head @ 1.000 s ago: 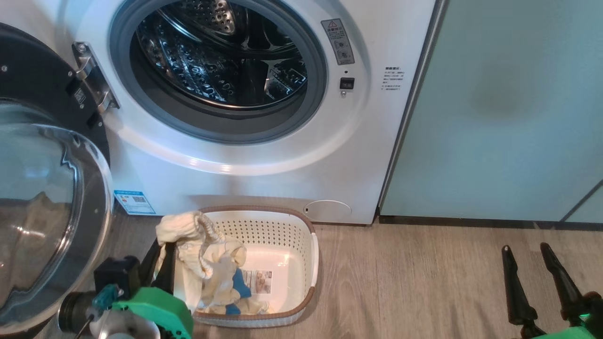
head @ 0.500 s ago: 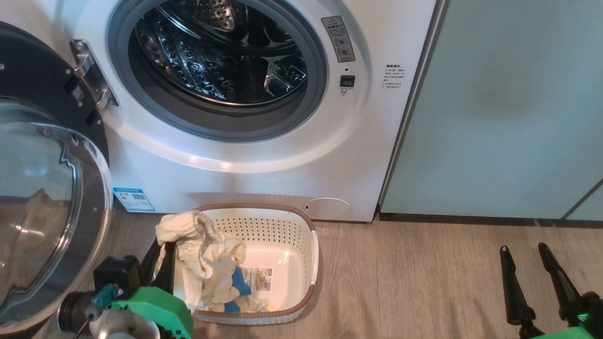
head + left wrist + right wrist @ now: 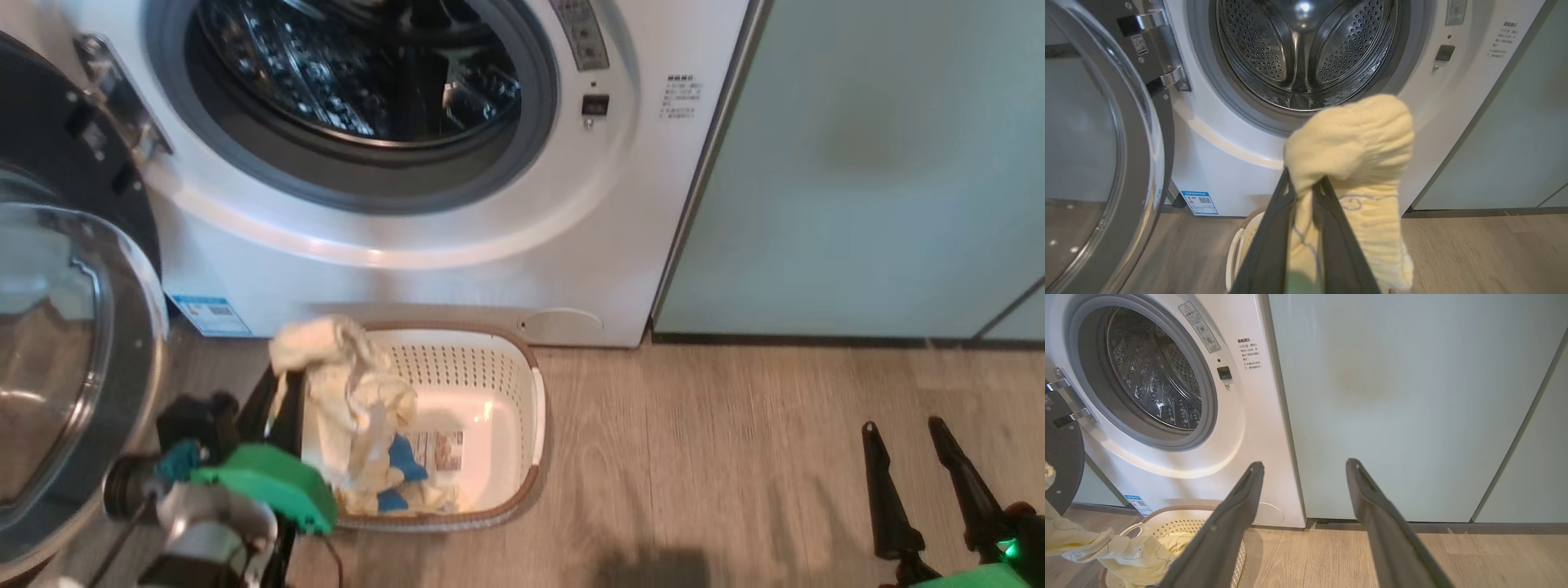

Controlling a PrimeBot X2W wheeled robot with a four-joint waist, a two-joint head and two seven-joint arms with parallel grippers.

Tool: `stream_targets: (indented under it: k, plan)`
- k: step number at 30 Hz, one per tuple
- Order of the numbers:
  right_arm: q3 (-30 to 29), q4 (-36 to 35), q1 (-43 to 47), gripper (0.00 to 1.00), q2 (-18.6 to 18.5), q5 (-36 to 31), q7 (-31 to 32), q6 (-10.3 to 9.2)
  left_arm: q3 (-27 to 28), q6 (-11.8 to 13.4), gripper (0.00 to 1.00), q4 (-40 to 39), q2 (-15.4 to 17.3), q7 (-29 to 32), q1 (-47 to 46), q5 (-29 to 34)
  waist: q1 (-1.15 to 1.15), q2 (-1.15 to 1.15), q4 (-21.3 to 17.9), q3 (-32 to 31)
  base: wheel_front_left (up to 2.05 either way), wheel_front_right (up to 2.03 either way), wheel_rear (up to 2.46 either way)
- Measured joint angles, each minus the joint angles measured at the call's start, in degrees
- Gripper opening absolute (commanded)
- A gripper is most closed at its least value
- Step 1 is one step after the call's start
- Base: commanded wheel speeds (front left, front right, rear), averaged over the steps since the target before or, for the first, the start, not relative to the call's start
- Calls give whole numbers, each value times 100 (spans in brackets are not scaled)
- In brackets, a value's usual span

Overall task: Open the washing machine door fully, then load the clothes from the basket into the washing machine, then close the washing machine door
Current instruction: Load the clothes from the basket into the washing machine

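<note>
The washing machine stands with its steel drum bare and its door swung wide at the left. In front of it on the floor sits the cream basket. My left gripper is shut on a pale yellow garment of the clothes, held up above the basket's left rim and below the drum mouth. More of the clothes trail down into the basket. My right gripper is open and holds nothing, low at the right over the floor.
Pale green cabinet doors stand flush to the right of the washer. The open door's glass dome bulges out close beside my left arm. Wood floor stretches between the basket and my right gripper.
The head view has tilted down, so washer and basket sit higher in the picture. The left gripper keeps its hold on the garment; the right gripper has not moved.
</note>
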Motion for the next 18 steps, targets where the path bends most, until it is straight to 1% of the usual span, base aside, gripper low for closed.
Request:
stream_targets:
  k: [4, 9, 15, 16, 18]
  plan:
    - [1, -42, -68, 100, 0, 31, 0, 0, 2, -118, 0, 247, -18, -44, -475, -1, 0, 0, -50, 277, 0, 0, 0]
    - [26, -74, -376, 100, 0, 113, -7, 0, 8, -294, 0, 654, -18, -25, -1184, -63, 1, 0, -147, 695, 0, 0, 0]
    - [42, -178, -640, 100, 0, 307, -8, 0, 33, -524, 0, 1147, 59, 192, -2100, -153, 1, 0, -318, 1260, 0, 0, 0]
    - [42, -178, -640, 100, 0, 307, -8, 0, 33, -524, 0, 1147, 59, 192, -2100, -153, 1, 0, -318, 1260, 0, 0, 0]
    - [37, -249, -748, 100, 0, 385, -8, 0, 43, -594, 0, 1274, 116, 297, -2430, -154, 1, 0, -380, 1466, 0, 0, 0]
